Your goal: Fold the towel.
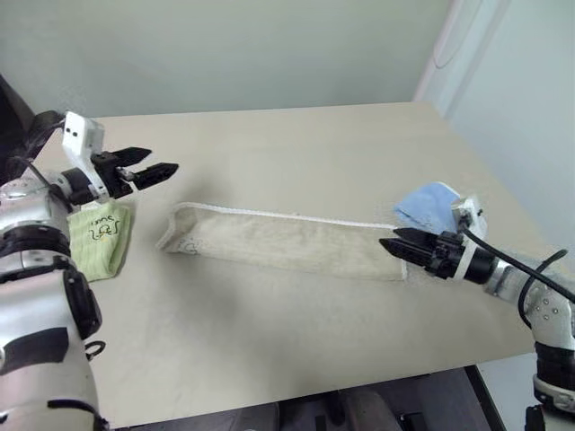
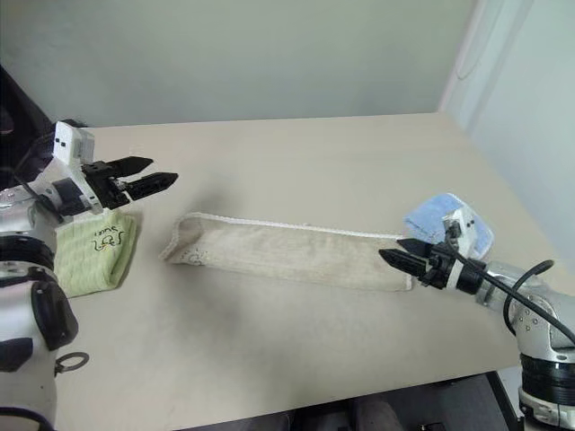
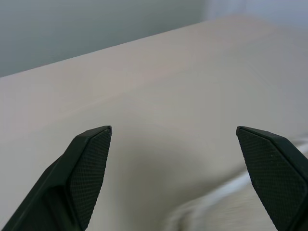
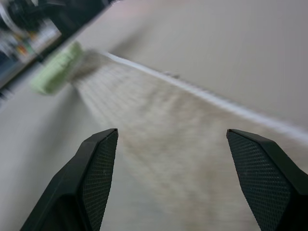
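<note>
Both grippers empty, jaws apart: left gripper (image 1: 154, 171) hovers off the towel's (image 1: 287, 241) left end, right gripper (image 1: 402, 242) at its right end. Towel lies as a long strip mid-table (image 1: 296, 341), so lengthwise fold looks done. Next: pinch one end's corners and carry it over to the other.

The towel (image 1: 283, 241) is lying flat across the middle of the table (image 1: 296, 153), running from left to right. A small folded cloth (image 1: 101, 238) is lying at the left of the frame, near the towel's left end. Another small cloth (image 1: 429, 206) is lying at the right, just behind the towel's right end. The left claw (image 1: 158, 168) is hanging above the left cloth. The right claw (image 1: 393, 239) is sitting at the towel's right end.
</note>
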You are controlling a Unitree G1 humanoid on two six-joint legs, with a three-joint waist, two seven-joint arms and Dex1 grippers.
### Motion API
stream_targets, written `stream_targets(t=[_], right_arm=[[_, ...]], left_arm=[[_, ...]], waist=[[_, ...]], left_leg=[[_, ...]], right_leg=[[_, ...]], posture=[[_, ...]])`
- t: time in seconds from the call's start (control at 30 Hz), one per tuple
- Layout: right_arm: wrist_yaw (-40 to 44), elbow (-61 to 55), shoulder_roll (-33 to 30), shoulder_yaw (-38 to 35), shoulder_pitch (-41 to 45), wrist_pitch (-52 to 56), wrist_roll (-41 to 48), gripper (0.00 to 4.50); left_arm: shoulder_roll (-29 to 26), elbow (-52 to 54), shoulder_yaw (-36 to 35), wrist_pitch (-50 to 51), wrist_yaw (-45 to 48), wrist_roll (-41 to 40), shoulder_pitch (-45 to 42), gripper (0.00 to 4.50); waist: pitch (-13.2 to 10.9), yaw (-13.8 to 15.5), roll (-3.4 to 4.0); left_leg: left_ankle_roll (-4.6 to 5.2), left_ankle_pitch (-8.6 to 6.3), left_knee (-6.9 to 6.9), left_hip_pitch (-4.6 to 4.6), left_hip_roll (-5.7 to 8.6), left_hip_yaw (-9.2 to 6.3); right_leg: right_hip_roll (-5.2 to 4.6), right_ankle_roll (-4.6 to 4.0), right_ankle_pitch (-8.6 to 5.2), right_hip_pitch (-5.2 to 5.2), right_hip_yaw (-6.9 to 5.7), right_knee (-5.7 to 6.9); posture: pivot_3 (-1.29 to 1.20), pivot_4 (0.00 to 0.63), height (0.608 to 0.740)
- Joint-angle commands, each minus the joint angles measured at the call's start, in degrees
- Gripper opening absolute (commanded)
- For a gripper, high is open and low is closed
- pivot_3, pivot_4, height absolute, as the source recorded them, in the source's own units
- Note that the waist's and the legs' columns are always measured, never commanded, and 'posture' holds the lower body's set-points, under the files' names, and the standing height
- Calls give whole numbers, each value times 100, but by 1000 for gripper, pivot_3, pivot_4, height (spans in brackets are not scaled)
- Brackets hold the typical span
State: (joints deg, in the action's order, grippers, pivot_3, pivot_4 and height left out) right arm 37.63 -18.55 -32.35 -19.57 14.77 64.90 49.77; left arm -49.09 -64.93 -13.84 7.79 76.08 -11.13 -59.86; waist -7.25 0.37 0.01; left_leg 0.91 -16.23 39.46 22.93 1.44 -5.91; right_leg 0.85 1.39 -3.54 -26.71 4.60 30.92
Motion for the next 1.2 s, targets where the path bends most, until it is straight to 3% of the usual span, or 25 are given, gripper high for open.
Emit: stream_targets(t=[0.03, 0.23, 0.47, 0.73, 1.2], right_arm=[[-885, -60, 261, -719, -34, 754, 735, 3808], [-1755, 491, 554, -1477, -168, 1456, 1397, 3808], [-1928, 864, 274, -1827, -443, 1852, 1675, 3808], [-2080, 890, 445, -1767, -833, 1797, 1716, 3808], [-2551, 1160, 1126, -1312, -193, 1345, 1683, 3808]], left_arm=[[-19, 1158, -6, 547, 753, -442, 637, 4500], [31, 3691, 203, 1700, 935, -984, 2372, 4500], [104, 5050, 210, 2081, 552, -1318, 3270, 4500], [181, 5826, 328, 2332, 229, -1610, 3620, 4500], [360, 6055, 529, 2464, -161, -1807, 3536, 4500]], waist=[[0, -5, 0], [1, -29, -2], [1, -2, -1], [4, -18, 3], [8, -103, 2]], left_leg=[[1, -2, 6, 1, 0, 0], [6, -13, 23, 5, -6, 0], [0, -19, 27, 8, -6, -6], [-3, -34, 27, 8, -8, -7], [-11, -48, 28, -3, -13, -8]], right_leg=[[0, 2, -1, 0, 0, 2], [2, 6, -3, 0, -1, 3], [0, 10, -17, 1, 4, 5], [2, 13, -28, -1, 4, 4], [8, 12, -30, -2, 4, 3]], posture=[[0, 150, 740], [0, 150, 740], [0, 150, 740], [0, 150, 740], [0, 150, 740]])
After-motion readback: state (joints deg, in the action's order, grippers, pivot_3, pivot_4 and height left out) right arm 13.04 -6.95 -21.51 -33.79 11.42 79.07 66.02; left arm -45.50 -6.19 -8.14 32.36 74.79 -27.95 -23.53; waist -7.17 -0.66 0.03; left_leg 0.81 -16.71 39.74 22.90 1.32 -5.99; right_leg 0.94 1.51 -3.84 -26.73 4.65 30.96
